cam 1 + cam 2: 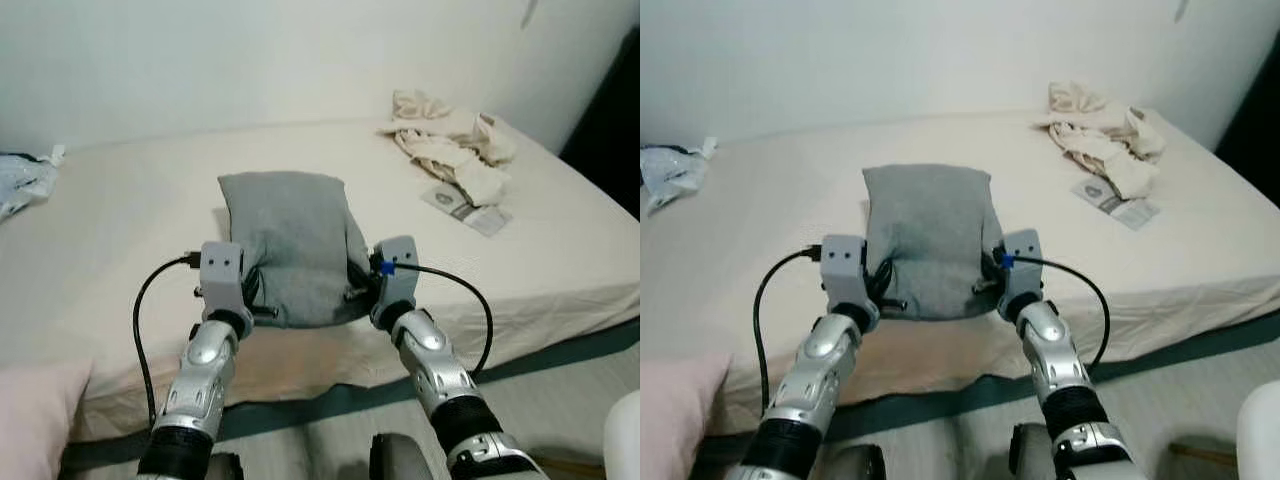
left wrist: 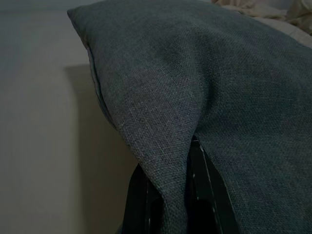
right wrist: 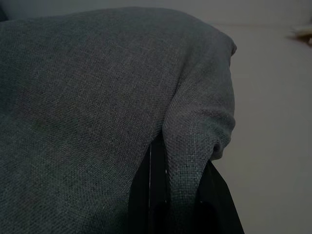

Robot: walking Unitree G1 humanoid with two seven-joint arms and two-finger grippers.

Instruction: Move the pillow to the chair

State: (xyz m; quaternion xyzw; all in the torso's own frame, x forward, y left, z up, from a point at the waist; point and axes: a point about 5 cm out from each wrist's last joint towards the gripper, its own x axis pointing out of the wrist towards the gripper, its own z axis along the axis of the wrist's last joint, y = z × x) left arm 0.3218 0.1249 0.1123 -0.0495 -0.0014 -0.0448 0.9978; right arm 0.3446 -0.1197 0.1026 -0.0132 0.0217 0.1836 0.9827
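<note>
A grey fabric pillow (image 1: 290, 240) is held up above the cream bed (image 1: 120, 260), near its front edge. My left gripper (image 1: 250, 292) is shut on the pillow's left side, and my right gripper (image 1: 358, 282) is shut on its right side. In the left wrist view a fold of the pillow (image 2: 195, 97) is pinched between the black fingers (image 2: 141, 204). In the right wrist view the pillow (image 3: 97, 97) is likewise clamped, a fold of its cloth caught between the fingers (image 3: 151, 195).
A heap of cream clothes (image 1: 450, 140) and a booklet (image 1: 465, 208) lie at the bed's far right. A plastic bag (image 1: 22, 182) sits at the far left. A pink cushion (image 1: 35, 420) is at the lower left, a white object (image 1: 625, 440) at the lower right.
</note>
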